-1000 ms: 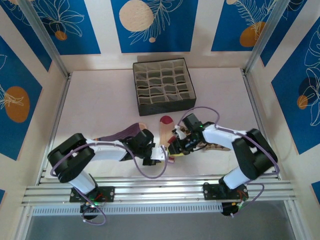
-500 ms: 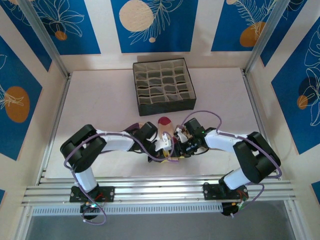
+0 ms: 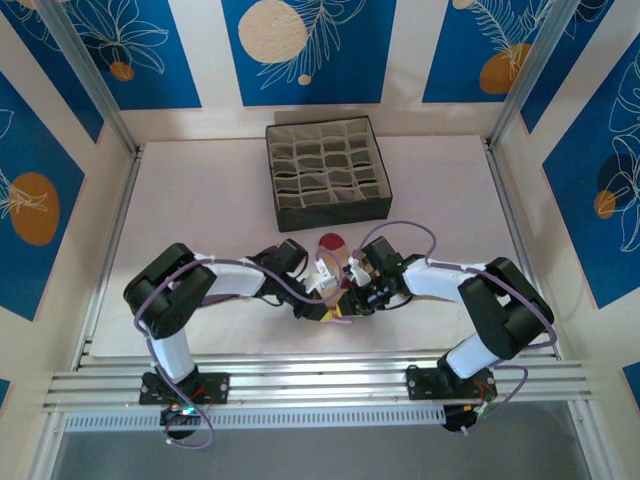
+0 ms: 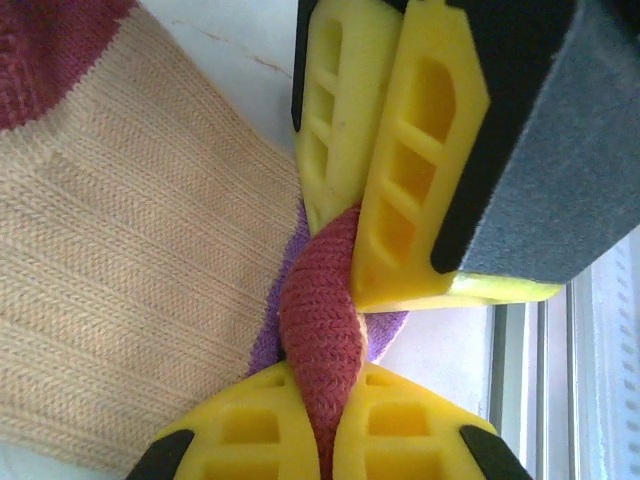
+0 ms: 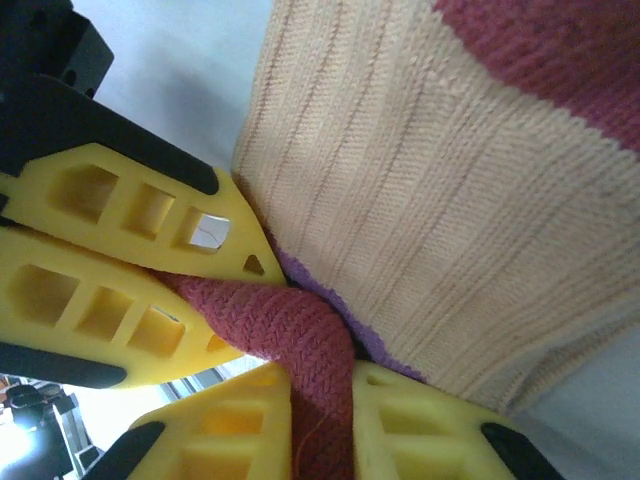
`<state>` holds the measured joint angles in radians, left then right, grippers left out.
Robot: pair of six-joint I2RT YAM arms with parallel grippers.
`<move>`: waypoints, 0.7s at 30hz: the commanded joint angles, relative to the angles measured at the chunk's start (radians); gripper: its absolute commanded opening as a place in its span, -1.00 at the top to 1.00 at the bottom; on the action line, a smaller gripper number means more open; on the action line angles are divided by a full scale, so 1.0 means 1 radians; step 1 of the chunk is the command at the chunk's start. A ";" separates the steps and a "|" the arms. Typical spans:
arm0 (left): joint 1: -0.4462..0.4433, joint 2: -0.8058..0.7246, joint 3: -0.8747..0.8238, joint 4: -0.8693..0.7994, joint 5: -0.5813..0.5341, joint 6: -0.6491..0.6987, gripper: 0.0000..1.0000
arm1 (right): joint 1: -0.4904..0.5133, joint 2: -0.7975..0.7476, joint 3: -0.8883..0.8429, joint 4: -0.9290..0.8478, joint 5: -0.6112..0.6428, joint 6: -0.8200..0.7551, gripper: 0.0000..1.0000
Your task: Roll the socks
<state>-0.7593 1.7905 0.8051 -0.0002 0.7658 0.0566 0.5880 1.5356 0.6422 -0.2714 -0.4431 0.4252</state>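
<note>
Twisting ropelike, maroon cuff [image 4: 320,330] ends ribbed beige sock [image 4: 130,270].

Blue leaf-print walls [image 3: 340,60], pale table [image 3: 200,200], aluminium rail [image 3: 320,385].

Overhead camera looks down; both wrist cameras closely share one sock [image 4: 130,280].

The sock [image 4: 130,250] is ribbed beige with maroon toe and cuff, purple-striped; the box [image 3: 335,213] grey.
</note>
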 commanded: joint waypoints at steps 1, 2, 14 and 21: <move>0.007 0.041 -0.027 -0.047 -0.031 -0.032 1.00 | 0.008 0.025 0.017 -0.037 0.041 0.011 0.74; 0.009 0.041 -0.028 -0.051 -0.035 -0.030 1.00 | 0.007 0.031 0.020 -0.042 0.050 0.014 0.78; -0.004 -0.163 -0.106 -0.040 -0.193 0.188 0.49 | 0.014 0.178 0.142 -0.249 0.153 0.027 1.00; -0.043 -0.405 -0.243 0.106 -0.340 0.397 0.35 | 0.023 0.236 0.208 -0.317 0.155 0.021 1.00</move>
<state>-0.7826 1.4559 0.6163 0.0368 0.5117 0.3191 0.6014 1.7138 0.8532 -0.5056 -0.4183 0.4404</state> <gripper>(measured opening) 0.314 0.098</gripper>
